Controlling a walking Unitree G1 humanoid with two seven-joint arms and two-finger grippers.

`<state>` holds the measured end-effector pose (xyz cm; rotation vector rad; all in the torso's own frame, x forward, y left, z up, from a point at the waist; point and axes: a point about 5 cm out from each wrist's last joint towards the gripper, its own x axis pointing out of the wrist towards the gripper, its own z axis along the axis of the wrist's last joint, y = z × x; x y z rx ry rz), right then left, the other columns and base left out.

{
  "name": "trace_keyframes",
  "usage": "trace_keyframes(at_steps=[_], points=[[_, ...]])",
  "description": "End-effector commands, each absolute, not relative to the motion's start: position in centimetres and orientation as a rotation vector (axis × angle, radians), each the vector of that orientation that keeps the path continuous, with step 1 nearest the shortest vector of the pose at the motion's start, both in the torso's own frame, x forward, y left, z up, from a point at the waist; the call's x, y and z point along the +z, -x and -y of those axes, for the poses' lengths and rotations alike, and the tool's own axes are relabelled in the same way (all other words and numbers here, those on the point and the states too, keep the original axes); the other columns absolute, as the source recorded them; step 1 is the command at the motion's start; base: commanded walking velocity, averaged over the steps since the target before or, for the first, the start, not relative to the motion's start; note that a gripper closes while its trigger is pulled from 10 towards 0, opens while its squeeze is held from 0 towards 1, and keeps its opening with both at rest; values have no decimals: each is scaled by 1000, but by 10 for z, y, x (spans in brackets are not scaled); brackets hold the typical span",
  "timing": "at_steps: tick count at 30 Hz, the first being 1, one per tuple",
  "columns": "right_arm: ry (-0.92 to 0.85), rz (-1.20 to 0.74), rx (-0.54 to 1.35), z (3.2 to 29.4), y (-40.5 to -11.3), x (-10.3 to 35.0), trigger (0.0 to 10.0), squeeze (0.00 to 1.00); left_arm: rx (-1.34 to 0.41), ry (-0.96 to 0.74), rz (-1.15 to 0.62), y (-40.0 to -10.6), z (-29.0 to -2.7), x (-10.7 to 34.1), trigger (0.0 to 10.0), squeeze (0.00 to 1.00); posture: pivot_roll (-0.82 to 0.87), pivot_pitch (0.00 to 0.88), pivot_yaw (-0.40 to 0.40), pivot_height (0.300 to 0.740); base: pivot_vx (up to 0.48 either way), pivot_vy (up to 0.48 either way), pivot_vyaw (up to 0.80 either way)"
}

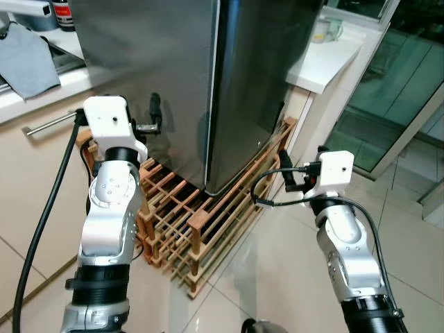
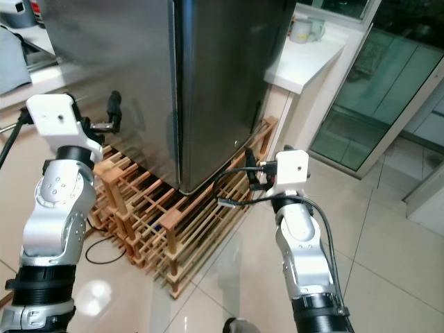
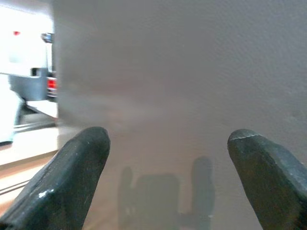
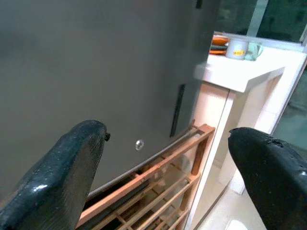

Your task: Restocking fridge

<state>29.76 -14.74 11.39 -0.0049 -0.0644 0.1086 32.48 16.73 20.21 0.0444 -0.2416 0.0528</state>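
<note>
Fridge [image 1: 187, 76]: brushed steel, smooth, doors closed, standing on a slatted wooden rack [image 1: 201, 222]. Your left tool [image 1: 155, 114] is spread, empty, close against its face; your right tool [image 1: 286, 170], spread, near its lower corner.

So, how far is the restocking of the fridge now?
It is at the very start. The fridge is shut. The left gripper and right gripper hover before it, jaws open and holding nothing. Opening the door and loading items are left.
</note>
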Motion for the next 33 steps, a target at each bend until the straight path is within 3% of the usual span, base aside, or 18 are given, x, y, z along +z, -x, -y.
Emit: trace_keyframes(at_steps=[1, 16, 19, 22, 23, 27, 28, 33], points=[[15, 82, 97, 150, -302, 119, 10000, 0, 17, -50, 209, -334, -160, 201, 10000, 0, -25, 0, -26, 740, 0, 0, -763], [46, 101, 139, 147, -309, 120, 10000, 0, 86, -70, 175, -336, -176, 191, 10000, 0, -21, 0, -41, 740, 0, 0, -102], [43, 111, 147, 142, -311, 120, 10000, 0, -38, -71, 140, -334, -182, 181, 10000, 0, -21, 0, -41, 740, 0, 0, 0], [40, 118, 154, 140, -312, 122, 10000, 0, -147, -99, 149, -329, -197, 178, 10000, 0, -25, 0, -39, 740, 0, 0, 0], [41, 122, 159, 140, -312, 123, 10000, 0, -182, -109, 145, -325, -221, 180, 10000, 0, -21, 0, -41, 740, 0, 0, 0], [43, 122, 163, 141, -312, 123, 10000, 0, -180, -121, 130, -320, -246, 183, 10000, 0, -15, 0, -44, 740, 0, 0, 0], [45, 118, 167, 141, -312, 121, 10000, 0, -181, -150, 134, -312, -264, 190, 10000, 0, -6, 0, -47, 740, 0, 0, 0], [44, 116, 169, 141, -312, 120, 10000, 0, -275, -131, 157, -302, -261, 196, 10000, 0, 9, 0, -50, 740, 0, 0, 0]])
